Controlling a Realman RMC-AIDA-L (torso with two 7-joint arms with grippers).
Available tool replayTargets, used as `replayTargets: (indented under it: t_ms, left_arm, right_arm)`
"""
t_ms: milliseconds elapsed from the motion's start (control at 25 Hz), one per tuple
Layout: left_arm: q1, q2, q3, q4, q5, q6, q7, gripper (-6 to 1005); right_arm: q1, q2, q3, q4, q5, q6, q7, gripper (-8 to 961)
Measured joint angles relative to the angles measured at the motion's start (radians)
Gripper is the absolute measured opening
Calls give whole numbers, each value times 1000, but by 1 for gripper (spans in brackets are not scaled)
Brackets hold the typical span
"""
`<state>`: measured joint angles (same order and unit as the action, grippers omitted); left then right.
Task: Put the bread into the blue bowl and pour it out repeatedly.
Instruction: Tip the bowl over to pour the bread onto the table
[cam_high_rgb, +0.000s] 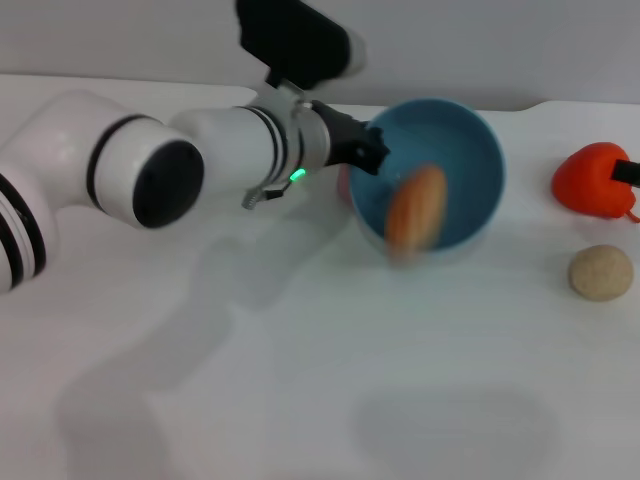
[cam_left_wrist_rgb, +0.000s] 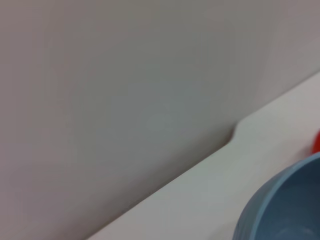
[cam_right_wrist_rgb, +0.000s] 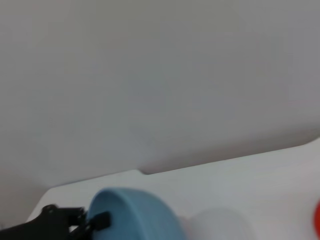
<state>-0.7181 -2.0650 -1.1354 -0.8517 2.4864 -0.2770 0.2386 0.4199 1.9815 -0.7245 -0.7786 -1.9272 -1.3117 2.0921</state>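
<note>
Bread first: the long orange-and-tan ribbed toy loaf (cam_high_rgb: 416, 212) sits blurred at the lower lip of the round, deep, smooth light-blue plastic bowl (cam_high_rgb: 470, 150), its long axis roughly upright in the head view and its lower end passing over the rim, so we judge it is sliding out toward the white tabletop (cam_high_rgb: 300, 380). The bowl is tipped with its glossy mouth facing us, and our left gripper (cam_high_rgb: 377, 152) pinches the rim on the bowl's left side, its dark fingers closed on the wall; the right wrist view shows the same black fingers (cam_right_wrist_rgb: 97, 220) clamped across the blue edge. So the loaf lies to the right of and below those jaws, well nearer our left arm than our right. Our right gripper shows in no view, and we cannot tell its state. Off to the right rest a glossy red-orange rounded toy (cam_high_rgb: 592, 180) and a small matte beige ball (cam_high_rgb: 600, 272), apart from the bowl.
</note>
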Motion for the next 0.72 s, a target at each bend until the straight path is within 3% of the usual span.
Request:
replayTargets:
  t_ms: [240, 480, 720]
  left_arm:
    - [4, -5, 70, 7, 31, 104, 1, 0]
    - [-2, -7, 163, 98, 32, 291, 1, 0]
    - [7, -9, 168, 115, 26, 365, -6, -1]
  right_arm:
    - [1, -12, 46, 34, -32, 11, 0, 505]
    - [-10, -13, 56, 42, -33, 11, -1, 507]
    - [-11, -10, 52, 42, -33, 5, -5, 508]
